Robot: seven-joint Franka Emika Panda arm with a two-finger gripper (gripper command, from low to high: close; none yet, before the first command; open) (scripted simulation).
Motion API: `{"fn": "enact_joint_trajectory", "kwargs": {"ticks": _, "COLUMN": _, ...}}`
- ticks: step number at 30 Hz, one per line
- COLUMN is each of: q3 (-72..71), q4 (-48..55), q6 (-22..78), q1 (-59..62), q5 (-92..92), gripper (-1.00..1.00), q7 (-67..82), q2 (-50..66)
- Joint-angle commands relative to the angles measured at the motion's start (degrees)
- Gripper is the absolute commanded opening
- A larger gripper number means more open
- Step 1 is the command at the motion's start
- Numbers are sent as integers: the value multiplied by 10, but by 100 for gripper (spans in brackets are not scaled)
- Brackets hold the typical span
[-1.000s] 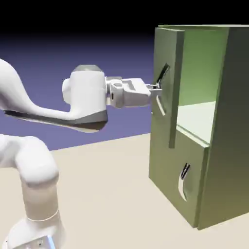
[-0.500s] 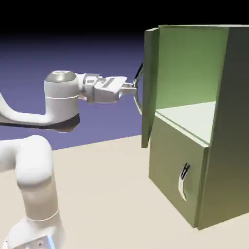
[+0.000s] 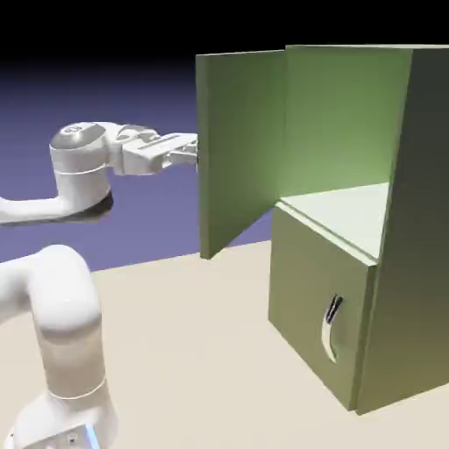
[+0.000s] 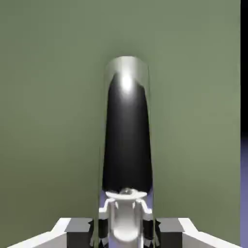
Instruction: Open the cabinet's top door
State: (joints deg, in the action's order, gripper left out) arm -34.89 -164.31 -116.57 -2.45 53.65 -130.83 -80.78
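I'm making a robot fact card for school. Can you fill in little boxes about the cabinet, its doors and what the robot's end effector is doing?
cabinet: tall, olive-green, lighter green inside
top door: swung wide open, upper shelf showing
lower door: shut, curved handle untouched
end effector: shut on the top door's handle, at the door's outer face
handle: silver and black, fills the middle of the hand view
arm: white, reaches in from the lower left

A plain beige table (image 3: 202, 351) under a blue-violet backdrop (image 3: 131, 96) fading to black above
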Motion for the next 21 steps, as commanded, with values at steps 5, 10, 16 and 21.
{"fn": "enact_joint_trajectory", "kwargs": {"ticks": 5, "q3": -104, "q4": 74, "q6": 116, "q1": 35, "q5": -85, "gripper": -100, "q7": -4, "q2": 38}}
{"fn": "enact_joint_trajectory", "kwargs": {"ticks": 10, "q3": -200, "q4": 176, "q6": 232, "q1": 112, "q5": -155, "gripper": -100, "q7": -7, "q2": 76}}
{"fn": "enact_joint_trajectory", "kwargs": {"ticks": 16, "q3": -286, "q4": 301, "q6": 349, "q1": 221, "q5": -209, "gripper": -100, "q7": -1, "q2": 101}}
{"fn": "enact_joint_trajectory", "kwargs": {"ticks": 21, "q3": -342, "q4": 405, "q6": 436, "q1": 316, "q5": -239, "gripper": -100, "q7": 11, "q2": 108}}
